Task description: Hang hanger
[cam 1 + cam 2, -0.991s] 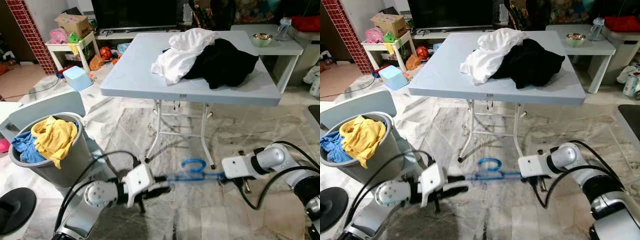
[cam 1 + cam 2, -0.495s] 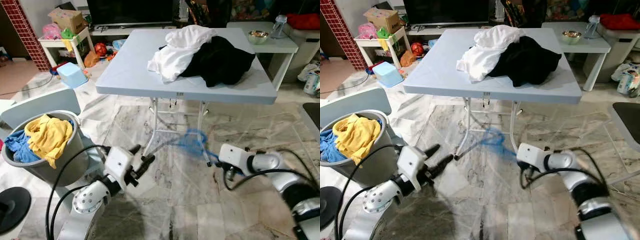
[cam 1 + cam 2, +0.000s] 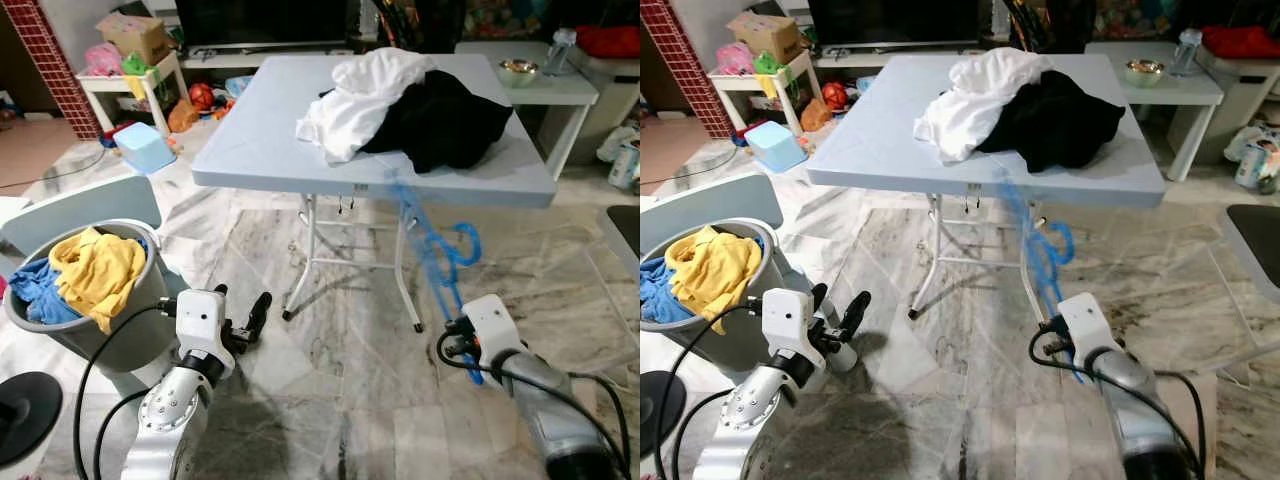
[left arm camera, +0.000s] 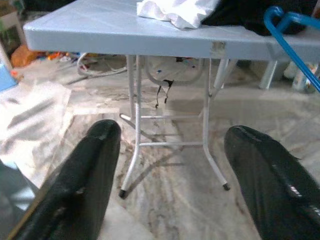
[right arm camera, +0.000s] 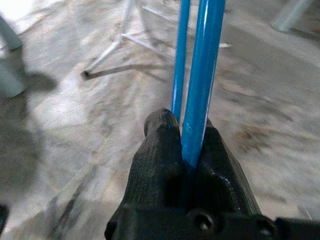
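Note:
A blue plastic hanger stands nearly upright in front of the table, motion-blurred, with its hook out to the right. My right gripper is shut on the hanger's lower bar, well above the floor at the right. At the lower left my left gripper is open and holds nothing. Its fingers point toward the table legs, and the hanger shows at the edge of the left wrist view.
A light blue folding table stands ahead with a white garment and a black garment piled on it. A grey laundry basket of yellow and blue clothes stands at the left. Marble floor lies between the arms.
The hanger has swung from lying level between both grippers to standing upright in the right gripper. The left arm has drawn back to the left, open.

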Robot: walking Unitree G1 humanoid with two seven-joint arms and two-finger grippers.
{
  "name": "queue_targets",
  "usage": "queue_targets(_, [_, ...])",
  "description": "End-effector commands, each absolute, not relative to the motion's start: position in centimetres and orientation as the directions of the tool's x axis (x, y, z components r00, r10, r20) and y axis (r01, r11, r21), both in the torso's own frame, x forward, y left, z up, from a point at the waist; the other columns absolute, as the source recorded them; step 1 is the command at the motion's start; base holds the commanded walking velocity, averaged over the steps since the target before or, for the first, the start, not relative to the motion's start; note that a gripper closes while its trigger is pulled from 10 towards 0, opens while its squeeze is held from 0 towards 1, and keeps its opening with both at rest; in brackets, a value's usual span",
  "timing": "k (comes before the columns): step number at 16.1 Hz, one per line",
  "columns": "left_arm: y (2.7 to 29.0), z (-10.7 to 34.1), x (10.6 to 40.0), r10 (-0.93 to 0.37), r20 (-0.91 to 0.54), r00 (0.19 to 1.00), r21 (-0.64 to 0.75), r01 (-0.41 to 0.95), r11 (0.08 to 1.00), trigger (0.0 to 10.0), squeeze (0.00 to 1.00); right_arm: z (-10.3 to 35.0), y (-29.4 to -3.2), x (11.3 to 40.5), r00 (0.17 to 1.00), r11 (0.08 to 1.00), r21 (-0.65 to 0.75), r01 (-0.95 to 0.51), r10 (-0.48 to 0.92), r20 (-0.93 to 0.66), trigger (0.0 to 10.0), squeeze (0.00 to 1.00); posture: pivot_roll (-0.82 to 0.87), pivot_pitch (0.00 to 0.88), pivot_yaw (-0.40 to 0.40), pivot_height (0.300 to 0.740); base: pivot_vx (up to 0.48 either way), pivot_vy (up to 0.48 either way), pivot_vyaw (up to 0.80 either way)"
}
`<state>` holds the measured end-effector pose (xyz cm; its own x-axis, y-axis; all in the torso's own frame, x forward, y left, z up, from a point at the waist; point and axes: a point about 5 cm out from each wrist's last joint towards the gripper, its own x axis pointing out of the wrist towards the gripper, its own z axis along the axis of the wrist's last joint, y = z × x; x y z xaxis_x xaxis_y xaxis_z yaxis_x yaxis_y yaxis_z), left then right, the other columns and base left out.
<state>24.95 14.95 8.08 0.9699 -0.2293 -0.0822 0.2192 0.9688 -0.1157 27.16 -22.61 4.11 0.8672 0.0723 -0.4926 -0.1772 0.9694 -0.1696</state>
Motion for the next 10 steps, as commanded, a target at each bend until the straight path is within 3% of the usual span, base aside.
queue_targets(1, [15.5,8.2,25.4,-0.190,-0.088,0.978,-0.117,0.179,0.977,10.0,1.00,4.8,-22.8,27.0,0.883,0.978,-0.188,-0.087,-0.012,-0.469,0.0,0.00,-0.14,0.000,0.047,0.740,0.000,0.000,0.00])
queue_targets(3, [15.5,8.3,25.6,-0.164,-0.093,0.982,-0.111,0.153,0.982,10.0,1.00,4.9,-22.7,26.1,0.880,0.983,-0.182,-0.025,-0.064,-0.471,0.0,0.00,-0.15,0.000,0.042,0.740,0.000,0.000,0.00])
queue_targets(4, [15.3,8.3,25.7,-0.155,-0.110,0.982,-0.113,0.143,0.983,10.0,1.00,5.0,-22.3,25.7,0.870,0.979,-0.205,0.004,-0.105,-0.483,8.0,0.00,-0.15,0.000,0.040,0.740,0.000,0.000,0.00])
queue_targets(5, [15.2,8.2,25.7,-0.164,-0.117,0.980,-0.128,0.149,0.981,10.0,1.00,5.1,-22.1,25.7,0.867,0.980,-0.198,0.013,-0.109,-0.487,10.0,0.00,-0.15,0.000,0.036,0.740,0.000,0.000,0.00])
queue_targets(9, [15.2,8.2,25.7,-0.164,-0.117,0.980,-0.128,0.149,0.981,10.0,1.00,5.1,-22.1,25.7,0.867,0.980,-0.198,0.013,-0.109,-0.487,10.0,0.00,-0.15,0.000,0.036,0.740,0.000,0.000,0.00])
queue_targets(10, [14.1,8.2,25.9,-0.218,-0.122,0.968,-0.163,0.197,0.967,10.0,0.00,5.2,-20.7,25.9,0.864,0.989,-0.150,0.010,-0.084,-0.496,10.0,0.00,-0.15,0.000,0.032,0.740,0.000,0.000,-0.49])
